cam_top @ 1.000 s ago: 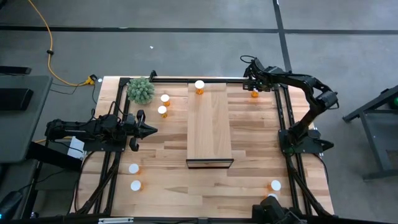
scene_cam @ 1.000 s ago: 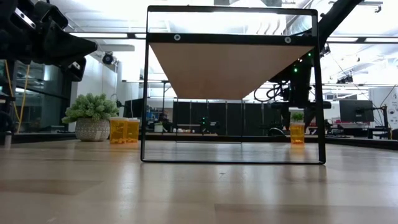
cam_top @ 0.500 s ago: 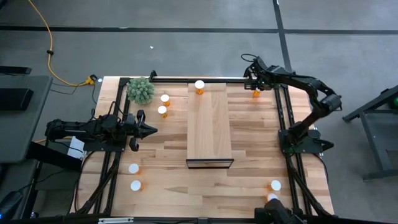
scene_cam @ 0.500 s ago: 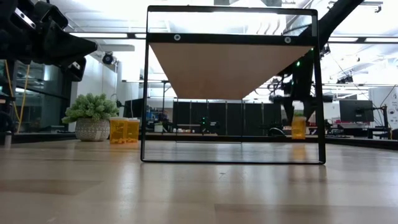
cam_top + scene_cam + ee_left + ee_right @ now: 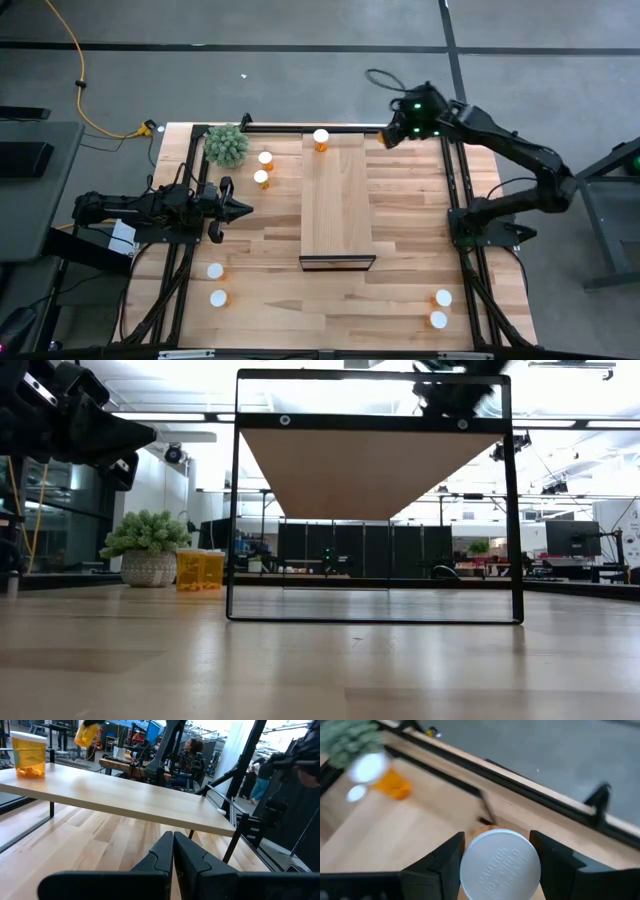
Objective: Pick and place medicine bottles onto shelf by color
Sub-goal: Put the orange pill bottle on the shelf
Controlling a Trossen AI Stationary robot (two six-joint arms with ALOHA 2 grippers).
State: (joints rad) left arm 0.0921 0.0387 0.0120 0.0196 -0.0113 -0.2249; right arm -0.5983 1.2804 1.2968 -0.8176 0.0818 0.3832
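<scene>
My right gripper [image 5: 386, 136] is shut on an orange medicine bottle with a white cap [image 5: 500, 865], high over the table's far right, just right of the shelf's far end. The left wrist view shows this bottle [image 5: 89, 734] in the air beyond the shelf. The pale wooden shelf [image 5: 338, 200] stands on the table's middle, with one bottle [image 5: 320, 138] standing upright on its far end. My left gripper [image 5: 245, 208] is shut and empty, left of the shelf. Two bottles [image 5: 263, 169] stand on the table near the plant. My right gripper pinches the bottle between its two fingers [image 5: 447, 860], which stand on opposite sides of it at the cap's rim [image 5: 468, 866]. The fingers come from above, slanting down toward the left. The bottle is lifted clear of the table, cap up.
A green plant [image 5: 226, 146] stands at the far left. Two bottles [image 5: 216, 284] stand at the near left and two [image 5: 440, 308] at the near right. The shelf's dark metal frame [image 5: 515, 510] stands tall in the low view.
My right gripper has lifted the bottle off the table at the far right, gone up above shelf height and moved toward the table's left edge, nearer the shelf's far end. The bottle stays in its fingers.
</scene>
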